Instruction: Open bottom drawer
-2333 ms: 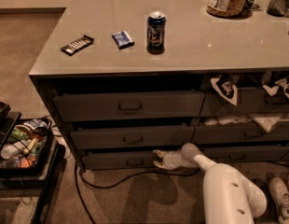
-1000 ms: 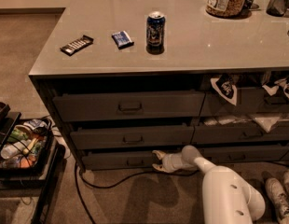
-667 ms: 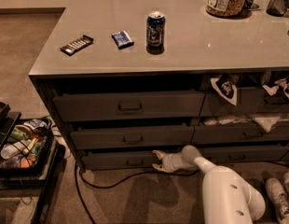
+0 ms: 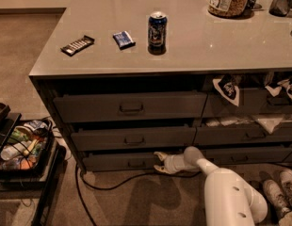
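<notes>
End effector [image 4: 159, 163] beside bottom drawer [image 4: 120, 162] (interior hidden).

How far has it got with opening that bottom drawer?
Done: the reach. The gripper is down at floor level, at the right end of the bottom drawer. In hand: getting a hold there. Left: the pull itself, since the drawer hardly sticks out from the stack and none of its inside shows.
</notes>
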`<state>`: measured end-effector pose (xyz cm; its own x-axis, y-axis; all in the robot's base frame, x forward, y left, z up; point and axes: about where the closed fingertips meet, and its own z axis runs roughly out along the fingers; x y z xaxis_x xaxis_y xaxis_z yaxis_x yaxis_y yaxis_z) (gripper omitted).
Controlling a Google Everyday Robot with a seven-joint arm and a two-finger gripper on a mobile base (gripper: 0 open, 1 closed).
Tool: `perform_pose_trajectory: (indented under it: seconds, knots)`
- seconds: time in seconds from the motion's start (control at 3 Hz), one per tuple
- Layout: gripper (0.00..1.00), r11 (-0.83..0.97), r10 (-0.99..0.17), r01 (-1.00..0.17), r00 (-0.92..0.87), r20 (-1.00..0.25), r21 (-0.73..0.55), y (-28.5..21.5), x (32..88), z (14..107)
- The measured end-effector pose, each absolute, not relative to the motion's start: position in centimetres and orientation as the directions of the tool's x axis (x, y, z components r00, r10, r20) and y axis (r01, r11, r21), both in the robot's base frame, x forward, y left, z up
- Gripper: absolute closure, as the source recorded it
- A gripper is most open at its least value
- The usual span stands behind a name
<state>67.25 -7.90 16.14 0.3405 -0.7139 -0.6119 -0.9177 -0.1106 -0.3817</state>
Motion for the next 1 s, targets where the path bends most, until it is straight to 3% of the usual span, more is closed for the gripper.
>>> perform_pose_trajectory:
  seconds: [0.33, 1.0]
  knots:
    - [0.58, -0.111, -0.714, -0.918, 0.341, -0.612, -0.382, -7.9, 67.24, 16.13]
    - [0.12, -0.111, -0.714, -0.918, 0.341, -0.612, -0.382, -7.9, 67.24, 16.13]
